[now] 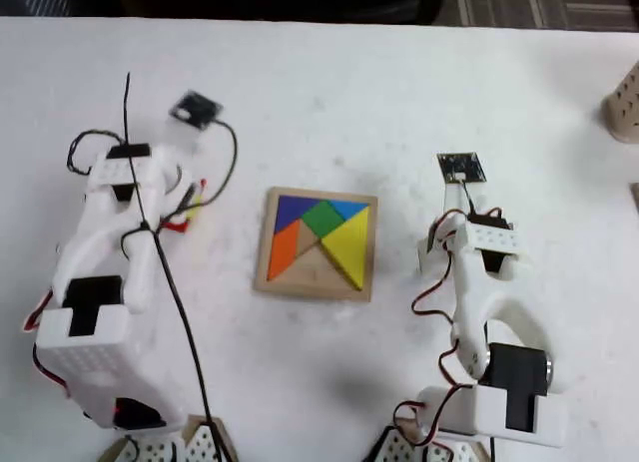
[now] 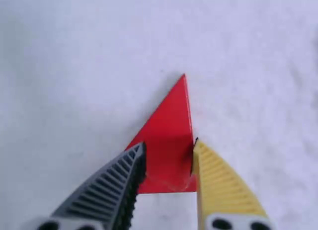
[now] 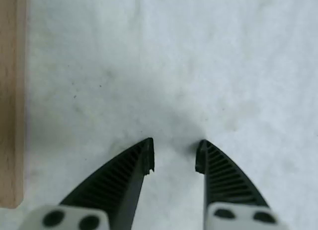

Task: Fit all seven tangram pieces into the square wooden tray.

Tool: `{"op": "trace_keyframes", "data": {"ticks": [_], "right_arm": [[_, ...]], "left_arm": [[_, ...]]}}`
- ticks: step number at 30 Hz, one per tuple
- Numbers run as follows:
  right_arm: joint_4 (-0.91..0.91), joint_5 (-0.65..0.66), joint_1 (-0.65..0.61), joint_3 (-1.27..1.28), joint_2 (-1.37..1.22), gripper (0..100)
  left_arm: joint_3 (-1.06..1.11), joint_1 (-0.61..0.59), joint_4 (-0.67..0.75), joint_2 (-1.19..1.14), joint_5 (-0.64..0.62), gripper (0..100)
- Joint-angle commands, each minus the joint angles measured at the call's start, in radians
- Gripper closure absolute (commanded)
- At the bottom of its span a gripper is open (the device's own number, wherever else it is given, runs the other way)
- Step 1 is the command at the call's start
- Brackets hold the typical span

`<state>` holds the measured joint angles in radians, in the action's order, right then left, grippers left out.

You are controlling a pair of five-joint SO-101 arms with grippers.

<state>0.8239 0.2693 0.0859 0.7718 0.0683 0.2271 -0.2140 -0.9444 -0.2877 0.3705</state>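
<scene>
Up close, the left claw [image 2: 168, 146] grasps one red triangle [image 2: 171, 118] on the desk [image 2: 74, 66]. From above, one wooden tray [image 1: 264, 260] holds five coloured pieces [image 1: 349, 244]; the right claw [image 3: 174, 153] sits released beside it.

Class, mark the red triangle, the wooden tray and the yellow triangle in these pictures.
red triangle [image 2: 166, 140]: left wrist view, middle of its face.
wooden tray [image 1: 266, 244]: high view, left rim.
yellow triangle [image 1: 347, 244]: high view, middle of its face.

text: none legible | labels: none | brands: none | numbers: none | signs: none
</scene>
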Motion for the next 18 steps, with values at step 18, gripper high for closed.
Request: {"op": "trace_keyframes", "data": {"ticks": [18], "right_arm": [[0.013,0.020,-0.021,-0.012,-0.001,86.1]], "left_arm": [[-0.158,-0.088,-0.031,-0.054,0.580,59]]}}
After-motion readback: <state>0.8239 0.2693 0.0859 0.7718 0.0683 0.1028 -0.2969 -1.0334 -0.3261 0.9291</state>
